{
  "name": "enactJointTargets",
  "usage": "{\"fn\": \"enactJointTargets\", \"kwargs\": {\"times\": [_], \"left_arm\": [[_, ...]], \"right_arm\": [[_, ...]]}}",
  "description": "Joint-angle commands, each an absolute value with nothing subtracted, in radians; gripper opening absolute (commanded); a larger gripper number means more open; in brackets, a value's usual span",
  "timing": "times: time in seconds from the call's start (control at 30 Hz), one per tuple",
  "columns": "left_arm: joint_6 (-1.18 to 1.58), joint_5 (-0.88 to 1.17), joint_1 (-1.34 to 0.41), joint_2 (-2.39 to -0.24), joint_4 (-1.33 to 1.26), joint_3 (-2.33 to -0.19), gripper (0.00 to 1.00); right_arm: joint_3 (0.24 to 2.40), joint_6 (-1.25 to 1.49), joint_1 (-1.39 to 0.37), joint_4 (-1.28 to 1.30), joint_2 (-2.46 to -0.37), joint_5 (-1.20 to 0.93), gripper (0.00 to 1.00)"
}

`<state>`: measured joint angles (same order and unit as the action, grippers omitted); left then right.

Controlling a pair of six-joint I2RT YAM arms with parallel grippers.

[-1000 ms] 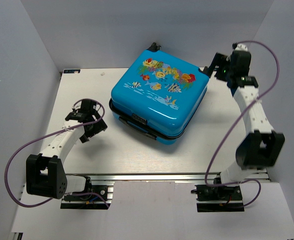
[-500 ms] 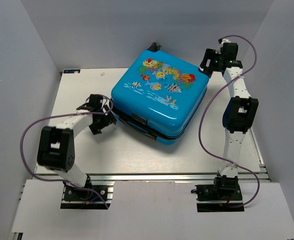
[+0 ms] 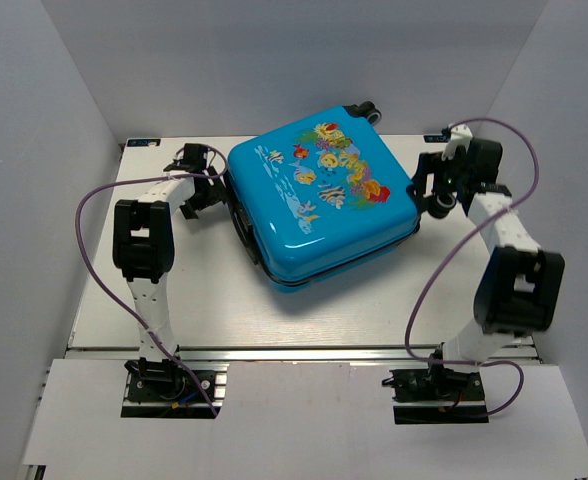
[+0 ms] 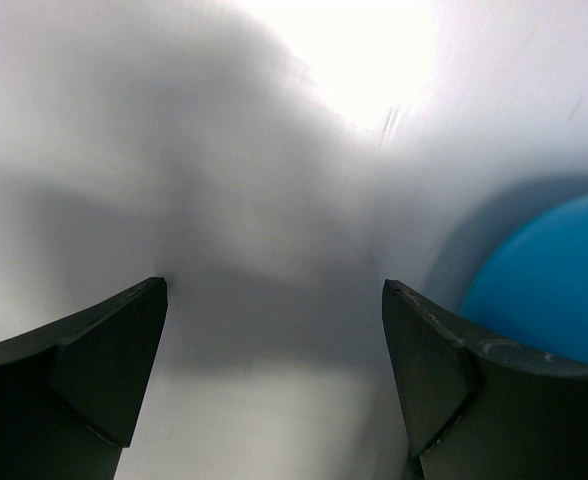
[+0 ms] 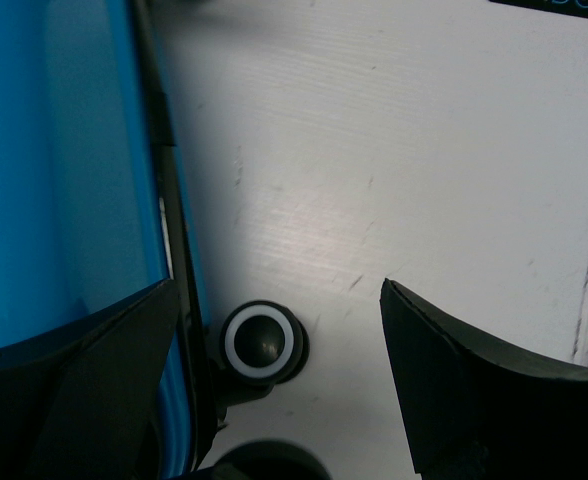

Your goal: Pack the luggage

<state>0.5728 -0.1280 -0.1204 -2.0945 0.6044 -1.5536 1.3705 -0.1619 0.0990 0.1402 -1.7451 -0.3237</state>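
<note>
Luggage: small bright-blue hard-shell suitcase with a fish-and-coral print, lying flat at the centre of the top view, printed lid up, one corner pointing to the lower edge.
Contents: lid shut along the black zipper trim; the inside is hidden.
Table: white surface under the suitcase.
Left gripper: black two-finger gripper at the suitcase's left side, jaws spread wide, holding nothing; its wrist view shows only table between the fingers, blue shell at the right edge.
Right gripper: black, at the suitcase's right corner, jaws spread wide, gripping nothing; contact with the shell cannot be told.
Wheel: black, pale-ringed, low centre of the right wrist view, beside the shell's edge.
Far wheel: black, at the suitcase's top corner.
</note>
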Motion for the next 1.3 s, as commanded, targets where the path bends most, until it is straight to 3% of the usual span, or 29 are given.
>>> {"fn": "enactJointTargets", "kwargs": {"times": [0.0,0.13,0.33,0.57,0.77,0.83,0.93,1.1,1.27], "left_arm": [[0.526,0.060,-0.175,-2.146,0.543,-1.702,0.98],[0.520,0.064,-0.175,-2.128,0.554,-1.672,0.98],[0.541,0.033,-0.163,-1.956,0.541,-1.494,0.98],[0.600,-0.192,-0.153,-1.803,0.783,-1.514,0.98],[0.650,-0.252,-0.126,-1.652,0.877,-1.467,0.98],[0.663,-0.242,-0.117,-1.611,0.885,-1.430,0.98],[0.681,-0.206,-0.117,-1.485,0.847,-1.287,0.98],[0.718,-0.143,-0.117,-1.228,0.786,-1.021,0.98],[0.722,-0.072,-0.117,-1.102,0.712,-0.893,0.98]], "right_arm": [[1.050,-0.065,-0.075,0.226,-1.605,-0.618,0.88],[0.887,0.029,-0.090,0.181,-1.390,-0.487,0.89],[0.962,0.083,-0.081,0.279,-1.306,-0.239,0.89],[0.968,0.170,-0.080,0.287,-1.112,-0.016,0.89],[0.902,0.241,-0.081,0.198,-0.928,-0.179,0.89],[0.871,0.388,-0.078,0.189,-0.878,-0.218,0.89],[0.848,0.298,-0.083,0.141,-0.839,-0.479,0.89],[0.873,0.292,-0.097,0.192,-0.735,-0.523,0.89],[0.887,0.268,-0.136,0.267,-0.660,-0.557,0.89]]}}
